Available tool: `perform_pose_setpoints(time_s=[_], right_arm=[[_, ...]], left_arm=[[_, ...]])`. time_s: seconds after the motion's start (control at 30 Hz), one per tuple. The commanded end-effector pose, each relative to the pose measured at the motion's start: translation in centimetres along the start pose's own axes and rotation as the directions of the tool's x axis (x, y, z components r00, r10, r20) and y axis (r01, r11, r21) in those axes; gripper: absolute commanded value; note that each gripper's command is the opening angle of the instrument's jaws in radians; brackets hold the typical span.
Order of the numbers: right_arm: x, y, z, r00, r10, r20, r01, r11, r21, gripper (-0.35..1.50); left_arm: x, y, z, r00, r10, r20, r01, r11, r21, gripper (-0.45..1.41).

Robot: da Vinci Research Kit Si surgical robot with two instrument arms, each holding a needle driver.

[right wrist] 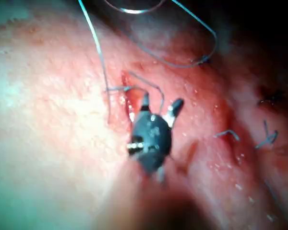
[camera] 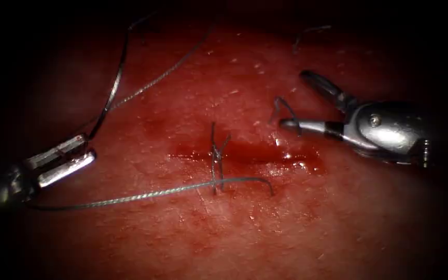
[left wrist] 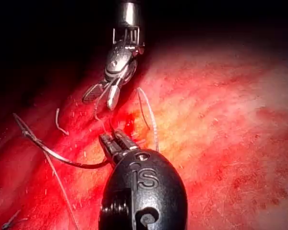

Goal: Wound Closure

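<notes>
The cut (camera: 250,154) lies across the tissue (camera: 296,228), wet with red fluid. One stitch (camera: 215,162) crosses it. Thread (camera: 146,196) trails over that stitch toward the left. My left tool (camera: 89,147) sits beyond the cut's left end, jaws shut on the dark curved needle (camera: 114,88) near one end of its curve. The needle stands free above the tissue; the left wrist view shows the needle (left wrist: 62,160) arcing away from the left tool (left wrist: 110,139). My right tool (camera: 293,99) hovers over the cut's right end, jaws wide open and holding nothing. The right tool (right wrist: 161,103) also shows from behind.
A short curl of thread (camera: 286,108) lies against the right tool's lower jaw. A second strand (camera: 167,72) runs up across the far tissue. Cut thread ends (right wrist: 269,136) lie on the tissue, and the right tool (left wrist: 103,98) appears opposite in the left wrist view.
</notes>
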Motion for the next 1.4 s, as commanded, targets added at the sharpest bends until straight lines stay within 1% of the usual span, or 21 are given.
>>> perform_pose_setpoints(time_s=[0.03,0.07,0.17,0.3,0.53,0.6,0.63,0.67,0.77,0.8,0.9,1.0,1.03,1.2,1.4], right_arm=[[-0.02,-0.05,0.06,1.000,-0.006,0.000,0.006,1.000,0.002,1.26],[-0.01,-0.04,0.06,1.000,-0.011,0.000,0.011,1.000,0.002,1.25],[0.04,-0.04,0.05,1.000,-0.017,-0.008,0.017,1.000,-0.003,1.08],[0.11,-0.01,0.12,0.999,-0.033,-0.020,0.032,0.999,-0.005,1.10],[0.14,-0.05,0.25,0.998,-0.041,-0.038,0.041,0.999,0.014,1.08],[0.15,-0.07,0.26,0.998,-0.040,-0.045,0.041,0.999,0.025,0.69],[0.15,-0.07,0.25,0.998,-0.040,-0.052,0.042,0.998,0.037,0.31],[0.15,-0.07,0.24,0.997,-0.039,-0.067,0.043,0.997,0.060,-0.35],[0.15,-0.03,0.23,0.995,-0.042,-0.086,0.049,0.995,0.090,-0.35],[0.15,0.00,0.24,0.996,-0.017,-0.092,0.026,0.995,0.100,-0.35],[0.13,0.08,0.29,0.996,0.085,-0.033,-0.081,0.991,0.107,-0.35],[0.11,0.14,0.33,0.989,0.145,0.014,-0.146,0.985,0.095,-0.35],[0.10,0.17,0.35,0.985,0.166,0.040,-0.169,0.982,0.087,-0.35],[0.07,0.32,0.41,0.970,0.183,0.160,-0.196,0.978,0.071,-0.35],[0.05,0.43,0.46,0.962,0.201,0.185,-0.215,0.975,0.061,-0.35]], left_arm=[[-0.02,0.03,0.06,1.000,0.000,-0.001,0.000,1.000,0.000,-0.45],[-0.02,0.03,0.06,1.000,0.000,-0.001,0.000,1.000,0.000,-0.45],[-0.03,0.03,0.07,1.000,0.000,-0.001,0.000,1.000,0.000,-0.45],[-0.03,0.03,0.07,1.000,0.001,0.001,-0.001,1.000,-0.002,-0.45],[-0.03,0.02,0.07,1.000,0.001,0.001,-0.001,1.000,-0.002,-0.45],[-0.04,0.02,0.07,1.000,0.001,0.001,-0.001,1.000,-0.002,-0.45],[-0.04,0.02,0.07,1.000,0.001,0.001,-0.001,1.000,-0.002,-0.45],[-0.04,0.02,0.07,1.000,0.002,0.001,-0.002,1.000,-0.002,-0.45],[-0.04,0.03,0.08,1.000,0.002,0.001,-0.002,1.000,-0.001,-0.45],[-0.04,0.04,0.09,1.000,0.003,0.004,-0.003,1.000,-0.001,-0.45],[-0.04,0.05,0.09,1.000,0.003,0.002,-0.003,1.000,-0.003,-0.45],[-0.04,0.04,0.08,1.000,0.003,0.002,-0.003,1.000,-0.003,-0.45],[-0.04,0.04,0.08,1.000,0.003,0.002,-0.003,1.000,-0.003,-0.45],[-0.04,0.04,0.07,1.000,0.003,0.002,-0.003,1.000,-0.004,-0.45],[-0.03,0.04,0.07,1.000,0.002,0.002,-0.002,1.000,-0.004,-0.45]])
